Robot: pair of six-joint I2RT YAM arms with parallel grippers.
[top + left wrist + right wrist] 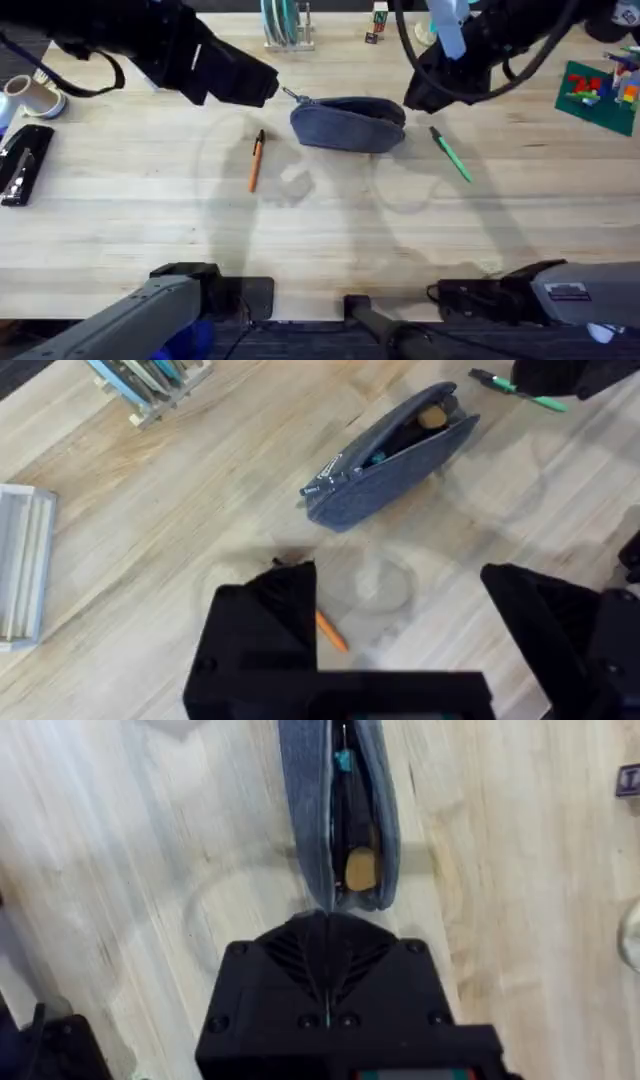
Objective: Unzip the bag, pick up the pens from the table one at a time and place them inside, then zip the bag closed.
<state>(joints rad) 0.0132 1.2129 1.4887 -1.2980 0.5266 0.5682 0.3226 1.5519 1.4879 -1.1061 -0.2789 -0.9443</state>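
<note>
The grey-blue bag [347,125] lies at the table's [320,230] back middle with its zipper open; a tan and a teal item show in the gap [345,830]. Its pull tab [322,482] sits at the left end. My right gripper [327,920] is shut at the bag's right end, holding nothing. Left of the bag lies the orange pen [256,160], partly behind a finger in the left wrist view [330,632]. To the right is the green pen [451,155]. My left gripper [395,575] hangs open above the orange pen, left of the bag [390,455].
A rack with teal discs [283,25] stands behind the bag. A tape roll [35,97] and a black stapler-like tool [22,162] lie at the far left. A green brick plate [598,95] is at the far right. Bare wood spreads in front of the pens.
</note>
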